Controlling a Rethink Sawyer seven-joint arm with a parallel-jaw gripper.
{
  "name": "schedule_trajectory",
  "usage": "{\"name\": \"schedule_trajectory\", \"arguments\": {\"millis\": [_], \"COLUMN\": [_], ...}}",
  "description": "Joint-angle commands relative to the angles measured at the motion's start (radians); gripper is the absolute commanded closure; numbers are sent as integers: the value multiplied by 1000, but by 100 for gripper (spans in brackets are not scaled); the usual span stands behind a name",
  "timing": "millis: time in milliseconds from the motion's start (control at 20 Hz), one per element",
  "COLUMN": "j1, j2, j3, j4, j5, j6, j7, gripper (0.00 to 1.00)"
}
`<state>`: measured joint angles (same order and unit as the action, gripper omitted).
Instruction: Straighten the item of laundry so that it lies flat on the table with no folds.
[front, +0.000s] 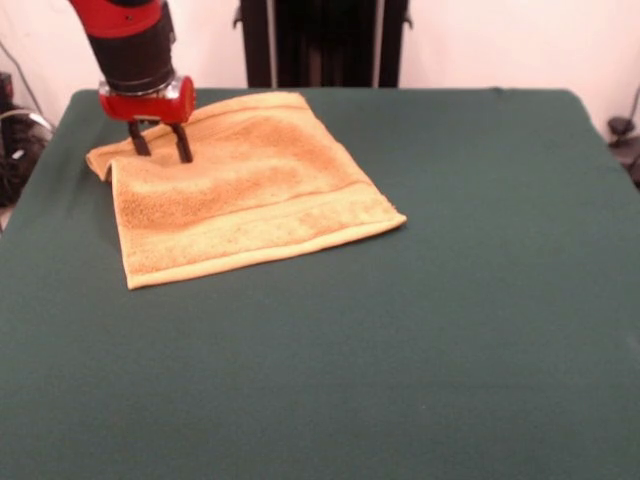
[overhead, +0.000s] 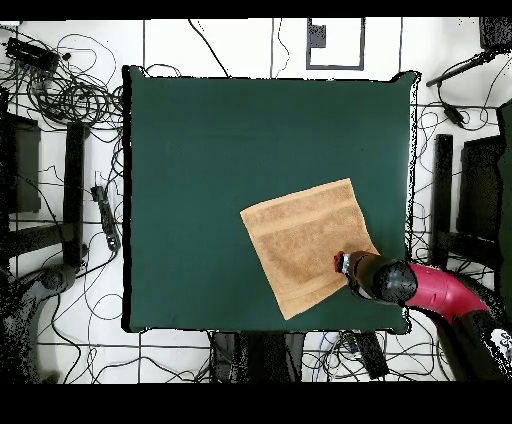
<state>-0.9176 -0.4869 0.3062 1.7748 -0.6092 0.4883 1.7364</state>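
Note:
The item of laundry (front: 250, 185) is a yellow-orange towel lying on the green table (front: 450, 300) toward its far left in the front view. It lies mostly flat, with a small raised fold at its far left corner (front: 102, 160). My gripper (front: 162, 150) hangs over that corner, open, its two black fingers (front: 183, 143) spread apart with their tips at the cloth. Whether they press on it I cannot tell. Seen from overhead, the towel (overhead: 305, 245) sits turned at an angle near the table's (overhead: 200, 150) lower right, and the gripper (overhead: 342, 265) is at the towel's right edge.
Black stands (overhead: 460, 200) and tangled cables (overhead: 70, 90) ring the table on the floor. A dark upright frame (front: 320, 40) stands behind the far edge. Green cloth stretches wide to the right of the towel and in front of it in the front view.

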Motion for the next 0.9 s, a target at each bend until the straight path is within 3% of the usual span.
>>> {"name": "schedule_trajectory", "arguments": {"millis": [50, 300, 500, 650, 750, 850, 900], "j1": [1, -25, -71, -96, -123, -147, -147], "j2": [199, 161, 165, 175, 173, 164, 155], "j3": [-33, -46, 1, 9, 44, 42, 52], "j4": [-200, -185, -169, -180, -167, -173, -167], "j5": [-203, -199, -210, -204, -229, -206, -217], "j6": [-113, -98, -65, -55, -38, -27, 6], "j7": [-100, -91, -185, -186, -259, -224, -261], "gripper": [0, 0, 0, 0, 0, 0, 0]}}
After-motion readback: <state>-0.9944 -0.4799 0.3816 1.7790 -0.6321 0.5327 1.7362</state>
